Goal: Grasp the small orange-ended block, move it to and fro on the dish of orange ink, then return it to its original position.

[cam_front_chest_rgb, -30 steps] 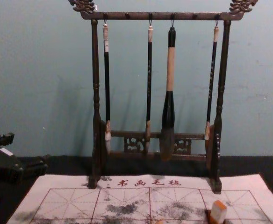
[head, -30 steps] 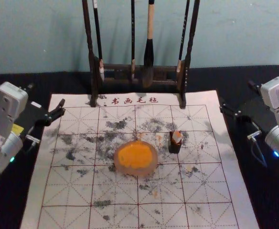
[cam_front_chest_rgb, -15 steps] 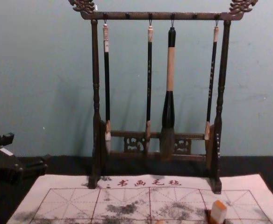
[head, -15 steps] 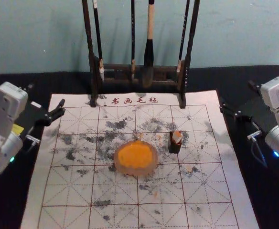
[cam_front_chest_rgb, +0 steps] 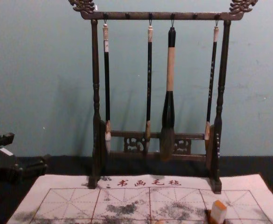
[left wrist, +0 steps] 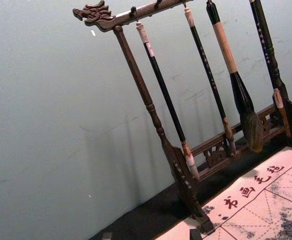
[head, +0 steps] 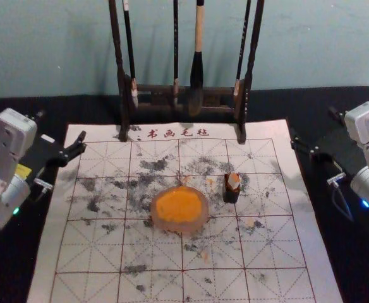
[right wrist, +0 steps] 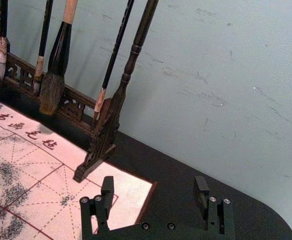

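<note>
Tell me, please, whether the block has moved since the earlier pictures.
No; in the head view, the block still stands in front of the rack's right foot.

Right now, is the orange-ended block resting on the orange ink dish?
No: the orange-ended block stands in a small dark holder, right of the ink dish.

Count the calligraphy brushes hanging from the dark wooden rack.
4, left to right in the chest view: slim black-handled brush, second slim brush, thick tan-and-black brush, third slim brush by the rack's right post.
</note>
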